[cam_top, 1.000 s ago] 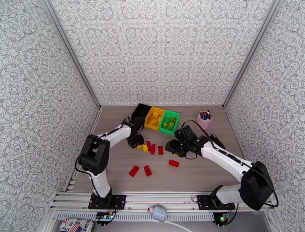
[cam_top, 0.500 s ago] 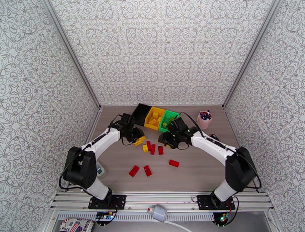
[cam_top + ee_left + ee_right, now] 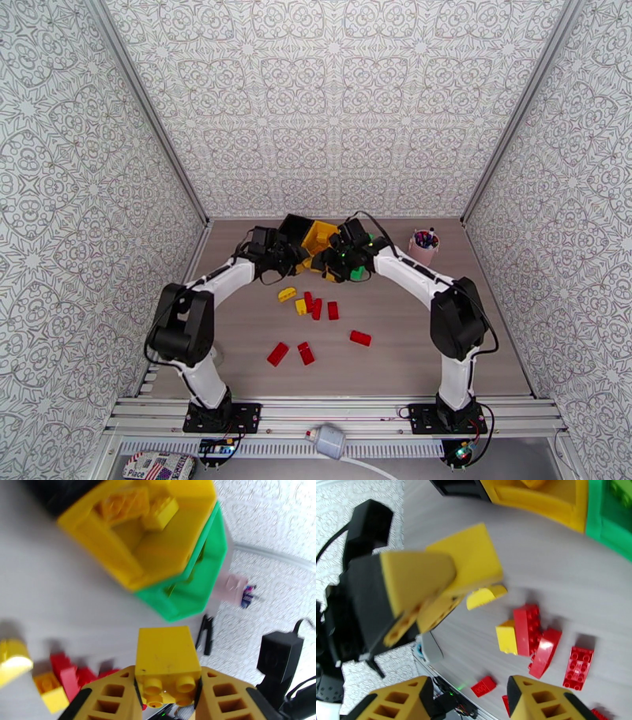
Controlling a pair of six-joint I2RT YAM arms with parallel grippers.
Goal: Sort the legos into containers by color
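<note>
My left gripper (image 3: 168, 679) is shut on a yellow lego (image 3: 166, 653), held above the table just in front of the yellow container (image 3: 130, 543) and the green container (image 3: 189, 594). From above, the left gripper (image 3: 299, 259) and my right gripper (image 3: 332, 267) nearly meet before the black container (image 3: 294, 226), the yellow container (image 3: 320, 231) and the green container (image 3: 359, 273). The right gripper (image 3: 470, 687) is open with nothing between its fingers. It looks at the held yellow lego (image 3: 474, 559). Loose red legos (image 3: 317, 309) and yellow legos (image 3: 287, 294) lie mid-table.
A pink cup of pens (image 3: 423, 247) stands at the back right, beyond the green container. More red legos (image 3: 277, 353) lie nearer the front, one (image 3: 360, 338) to the right. Patterned walls close in the table on three sides.
Both arms swung away from mid-table toward the containers. The left gripper rose off the table carrying the yellow lego. The right gripper moved left and back, now covering part of the green container.
</note>
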